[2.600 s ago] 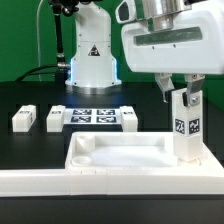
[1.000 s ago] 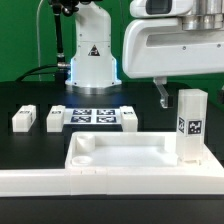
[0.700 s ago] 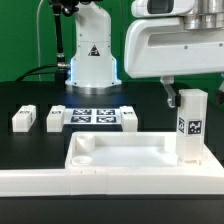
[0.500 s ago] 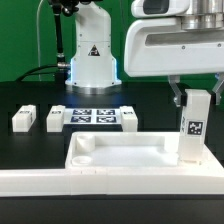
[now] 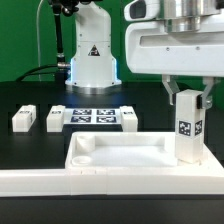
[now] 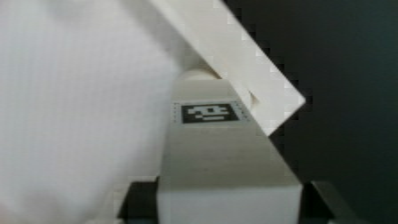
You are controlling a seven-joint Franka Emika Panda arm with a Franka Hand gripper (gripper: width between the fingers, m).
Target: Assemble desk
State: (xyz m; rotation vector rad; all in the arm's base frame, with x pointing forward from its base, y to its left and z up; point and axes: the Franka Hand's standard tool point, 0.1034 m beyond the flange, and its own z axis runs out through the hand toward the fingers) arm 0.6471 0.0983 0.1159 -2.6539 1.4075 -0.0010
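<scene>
My end effector pinches the head of the upright leg, standing in a corner socket of the desk top at the exterior view's right: leg-seating step, I judge; next, twist it home while keeping it vertical.

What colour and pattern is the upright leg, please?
The leg is white with a black-and-white tag; exterior view.

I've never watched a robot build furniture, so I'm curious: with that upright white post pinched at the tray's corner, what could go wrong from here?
The end effector grips only the top of the leg, so twisting could tilt it in the corner of the desk top. Pulling away carelessly might lift the leg out or shift the desk top.
</scene>
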